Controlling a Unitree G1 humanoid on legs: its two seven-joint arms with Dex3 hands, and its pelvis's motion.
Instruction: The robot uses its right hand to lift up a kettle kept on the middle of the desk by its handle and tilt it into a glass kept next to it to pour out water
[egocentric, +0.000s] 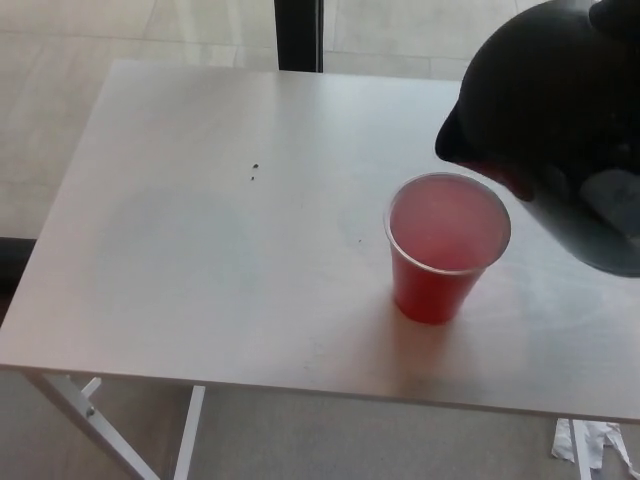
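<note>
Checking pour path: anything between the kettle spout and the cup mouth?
Nothing visible. The black kettle hangs up and to the right of the red cup, spout near its rim, the cup mouth fully uncovered. White table around the cup is bare.

The cup (447, 248) stands on the desk (200, 230), right of middle, with the kettle (555, 110) above its far right side.

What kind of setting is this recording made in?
Probably an indoor room or lab rather than a kitchen: a plain white folding-leg table on a pale tiled floor, holding only a red cup, with a black kettle held above it.
</note>
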